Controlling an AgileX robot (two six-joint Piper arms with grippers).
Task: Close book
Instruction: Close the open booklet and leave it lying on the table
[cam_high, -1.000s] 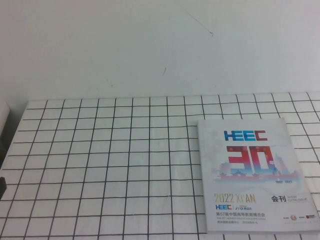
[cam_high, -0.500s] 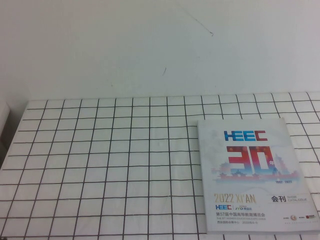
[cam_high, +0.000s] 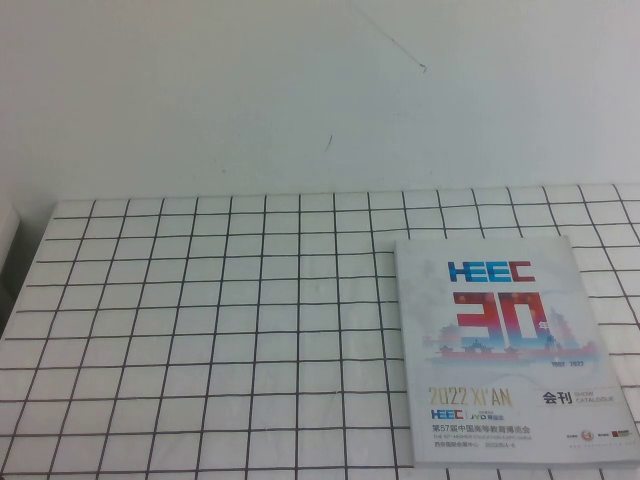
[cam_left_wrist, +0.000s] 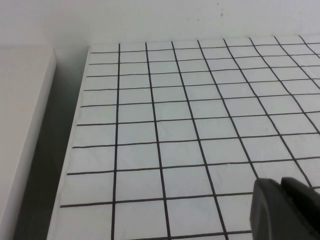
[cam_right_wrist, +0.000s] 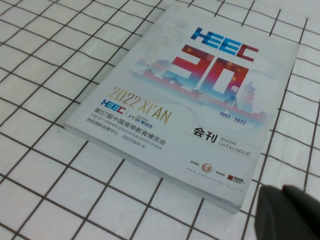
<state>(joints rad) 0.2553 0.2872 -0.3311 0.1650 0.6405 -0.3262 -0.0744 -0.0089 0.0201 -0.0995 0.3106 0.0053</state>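
Shows book closed, cover up, on right near part of table, close by right claw. Puts left claw well apart, over table's left part. Cannot tell either claw's state.

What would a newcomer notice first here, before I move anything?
The book draws the eye first. It is closed, cover up with a red "30" and blue "HEEC", and lies flat on the right front of the checked table. A dark bit of the right hand shows above the table beside the book. The left hand is over bare squares on the table's left side.
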